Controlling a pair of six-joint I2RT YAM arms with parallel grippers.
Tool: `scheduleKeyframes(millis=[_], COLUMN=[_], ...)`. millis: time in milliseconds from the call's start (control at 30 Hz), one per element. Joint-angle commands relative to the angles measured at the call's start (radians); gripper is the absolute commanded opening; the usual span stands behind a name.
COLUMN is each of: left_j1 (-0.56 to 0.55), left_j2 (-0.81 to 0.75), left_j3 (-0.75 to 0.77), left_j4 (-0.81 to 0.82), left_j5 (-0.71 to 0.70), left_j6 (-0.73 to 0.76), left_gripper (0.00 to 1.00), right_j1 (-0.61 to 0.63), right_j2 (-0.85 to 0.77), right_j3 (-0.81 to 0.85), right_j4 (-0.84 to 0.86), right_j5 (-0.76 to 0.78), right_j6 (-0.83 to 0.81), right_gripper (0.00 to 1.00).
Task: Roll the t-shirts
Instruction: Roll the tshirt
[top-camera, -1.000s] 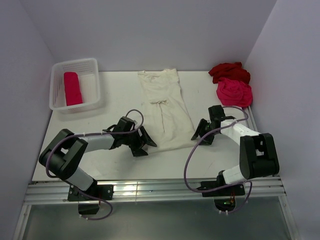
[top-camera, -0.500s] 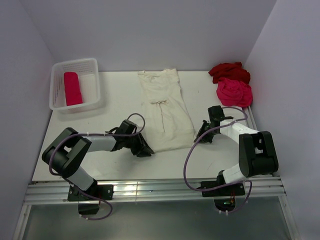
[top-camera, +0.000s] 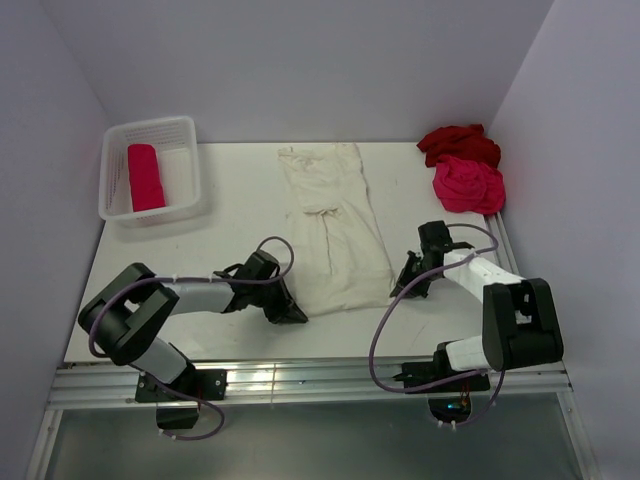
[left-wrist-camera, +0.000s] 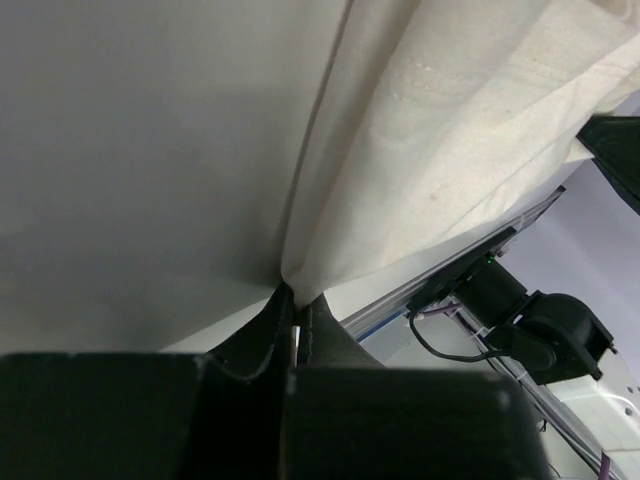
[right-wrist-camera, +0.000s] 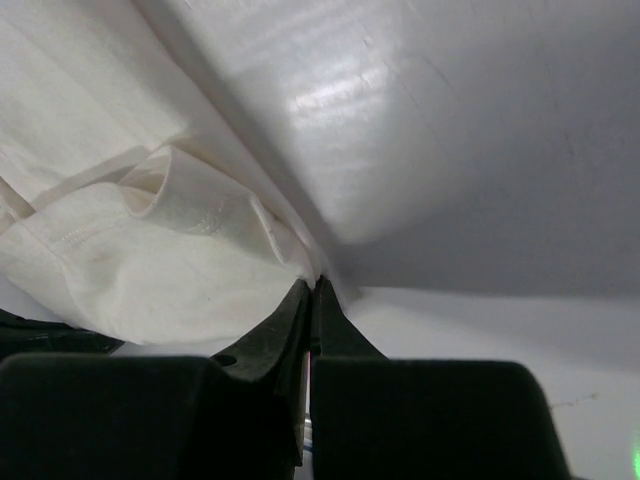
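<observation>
The left hand (left-wrist-camera: 296, 298) is seen with its fingers pressed together on the near left corner of the cream shirt (top-camera: 335, 230), the cloth being pinched right at the fingertips and lifted slightly from the table (top-camera: 230, 190). The right hand (right-wrist-camera: 312, 288) is likewise closed on the near right corner of the same hem, where the fabric is bunched into a small fold just above the fingers. A second ago both hands were held beside the hem, farther from the near edge; they are now found lower in the top view, at the two hem corners. Between then and now the shirt has been drawn a little toward the arms and its hem is stretched straighter between the two grips. The shirt is laid flat lengthwise on the middle of the table, collar toward the far wall. At the far right corner a pink shirt (top-camera: 468, 185) and a dark red shirt (top-camera: 458, 142) are left crumpled, touching each other, unchanged from before. At the far left a white basket (top-camera: 150, 125) is placed, and a rolled pink shirt (top-camera: 143, 177) is contained in it, as it was earlier.
</observation>
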Motion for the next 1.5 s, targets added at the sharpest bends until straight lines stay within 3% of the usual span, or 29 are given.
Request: scheduleKeyframes(millis=[0,233,433,633,900,1467], left_j1=[-0.053,-0.158,-0.150,-0.117,0.008,0.196], left_j2=[-0.048,-0.178,-0.276,-0.307,-0.306,-0.067], left_j3=[-0.042,-0.133,-0.082,-0.099,-0.050,0.193], left_j4=[-0.072,-0.040,-0.131,-0.089,-0.161,-0.296], left_j5=[-0.073,-0.066,-0.061,-0.010,0.056,0.157], left_j6=[-0.064,-0.225,-0.267,-0.334,-0.250,-0.014], left_gripper=[0.00,0.00,0.00,0.00,0.00,0.00], right_j1=[-0.002,-0.003,-0.003,-0.003,-0.008,-0.027], right_j2=[-0.056,-0.121,-0.121,-0.044,0.029,0.246], right_j3=[-0.014,0.011,0.087,0.181,0.294,0.546], right_j4=[-0.089,-0.236,-0.324,-0.382,-0.428,-0.454], right_j5=[-0.013,0.001,-0.029,-0.034,-0.016,-0.022], right_j6=[-0.025,-0.010,-0.001,-0.010,-0.012,0.005], right_gripper=[0.00,0.00,0.00,0.00,0.00,0.00])
